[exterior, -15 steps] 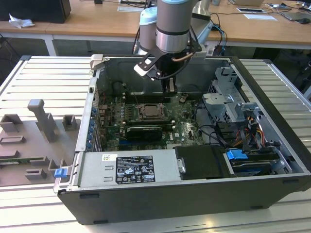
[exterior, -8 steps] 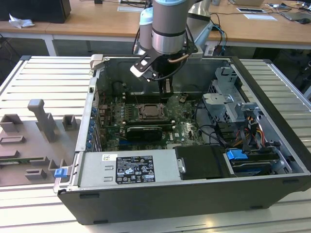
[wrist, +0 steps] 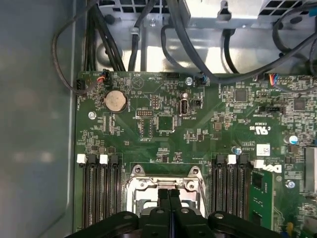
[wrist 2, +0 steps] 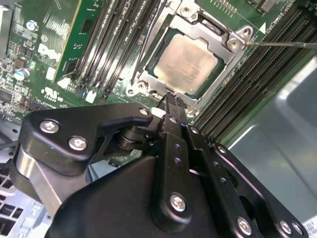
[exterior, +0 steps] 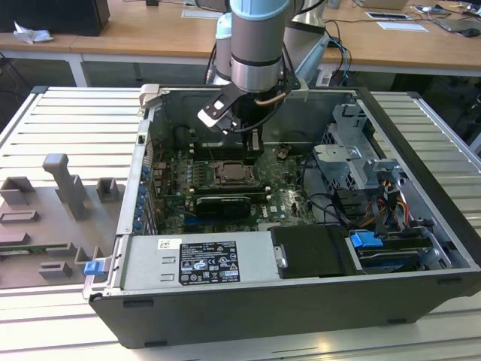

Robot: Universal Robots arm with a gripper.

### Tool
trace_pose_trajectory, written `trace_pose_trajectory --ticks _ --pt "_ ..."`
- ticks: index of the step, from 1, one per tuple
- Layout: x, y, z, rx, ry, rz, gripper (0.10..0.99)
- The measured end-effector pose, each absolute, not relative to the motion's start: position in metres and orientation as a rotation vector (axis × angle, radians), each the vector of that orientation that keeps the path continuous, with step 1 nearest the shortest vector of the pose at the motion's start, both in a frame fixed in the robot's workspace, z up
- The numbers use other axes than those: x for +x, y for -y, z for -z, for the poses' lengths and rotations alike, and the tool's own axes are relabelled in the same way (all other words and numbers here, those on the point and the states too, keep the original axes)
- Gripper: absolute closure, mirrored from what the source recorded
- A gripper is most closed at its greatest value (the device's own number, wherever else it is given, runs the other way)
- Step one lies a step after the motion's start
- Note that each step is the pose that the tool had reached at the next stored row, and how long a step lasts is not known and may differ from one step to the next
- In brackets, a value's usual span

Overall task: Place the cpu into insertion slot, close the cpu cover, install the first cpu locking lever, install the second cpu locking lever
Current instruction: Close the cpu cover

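The cpu [wrist 2: 185, 64], pale silver-beige, lies flat in the insertion slot [exterior: 233, 174] on the green motherboard. The silvery cpu cover [wrist 2: 225, 69] lies down around it, with the chip showing through its window. A thin locking lever rod [wrist 2: 282, 44] sticks out from one socket corner over the memory slots. Another thin rod [wrist 2: 143, 44] runs along the opposite side. My gripper [wrist 2: 171, 99] is shut with nothing between its black fingers. Its tip is at the socket's edge, just beside the cover. In the first wrist view the gripper [wrist: 168, 193] hangs over the socket's metal rim [wrist: 190, 184].
Long black memory slots [wrist: 99, 198] flank the socket on both sides. Black cables [wrist: 148, 39] hang near the case wall. In the exterior view a drive cage [exterior: 353, 162] and a power supply [exterior: 203, 259] stand inside the open case. Grey fixtures [exterior: 68, 188] lie on the table.
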State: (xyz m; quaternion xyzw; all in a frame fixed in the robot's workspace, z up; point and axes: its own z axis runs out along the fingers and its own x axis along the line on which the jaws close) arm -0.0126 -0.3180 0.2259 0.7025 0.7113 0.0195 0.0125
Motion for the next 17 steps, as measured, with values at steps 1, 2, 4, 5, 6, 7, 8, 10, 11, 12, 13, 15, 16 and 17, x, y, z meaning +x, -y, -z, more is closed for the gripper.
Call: trace_pose_trajectory --ticks 1,2,4,5,6,7,8,10,11,12,13,15,16,17 --pt "-0.013 0.318 -0.224 2.189 -2.217 -0.061 0.98" --pt "-0.015 0.318 -0.223 2.189 -2.218 -0.061 0.98" --pt "-0.019 0.318 -0.221 2.189 -2.218 -0.061 0.98" --pt "-0.02 0.318 -0.221 2.189 -2.218 -0.061 0.98" --pt "-0.02 0.318 -0.221 2.189 -2.218 -0.061 0.98" --pt "-0.021 0.318 -0.221 2.189 -2.218 -0.061 0.98" --pt "-0.022 0.318 -0.221 2.189 -2.218 -0.061 0.98" --pt "-0.026 0.318 -0.22 2.188 -2.219 -0.061 0.98" --pt "-0.027 0.318 -0.22 2.188 -2.219 -0.061 0.98" --pt "-0.028 0.318 -0.22 2.188 -2.219 -0.061 0.98" --pt "-0.029 0.318 -0.22 2.188 -2.219 -0.061 0.98" --pt "-0.032 0.318 -0.22 2.188 -2.219 -0.061 0.98" --pt "-0.035 0.318 -0.22 2.188 -2.219 -0.061 0.98" --pt "-0.037 0.318 -0.22 2.188 -2.219 -0.061 0.98"
